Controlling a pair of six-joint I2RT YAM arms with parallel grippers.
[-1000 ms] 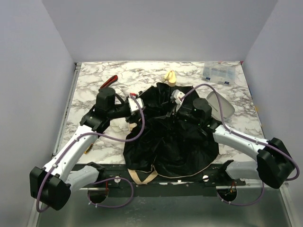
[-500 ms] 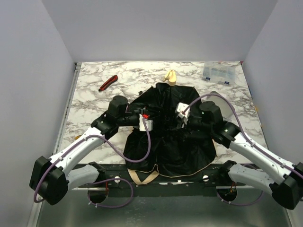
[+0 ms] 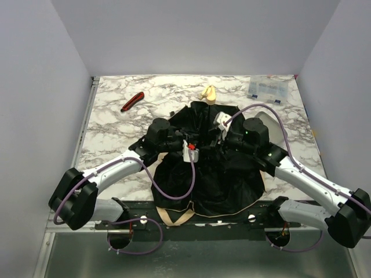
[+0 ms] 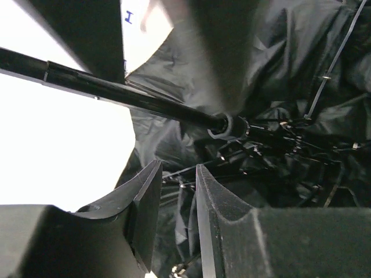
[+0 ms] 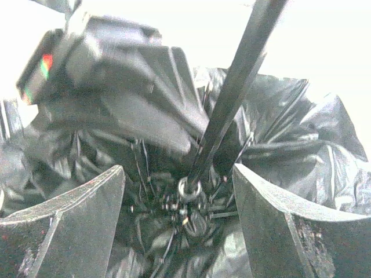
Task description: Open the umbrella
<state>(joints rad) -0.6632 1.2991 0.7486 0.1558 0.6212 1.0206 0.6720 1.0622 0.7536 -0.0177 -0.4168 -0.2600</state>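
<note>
umbrella (image 3: 208, 174) lies crumpled on the marble surface (image 3: 110, 124). right end effector (image 5: 178, 174) spread wide around its shaft (image 5: 232, 98); left end effector (image 4: 177, 169) nearly closed above the ribs, grip unclear.

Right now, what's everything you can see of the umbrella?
The umbrella lies partly spread on the marble table with its black lining up. The fabric is slack and crumpled, with a tan edge along the near rim. A cream handle pokes out at the far edge. The thin black shaft meets thin ribs at the runner. The open right pincer straddles the shaft.
</note>
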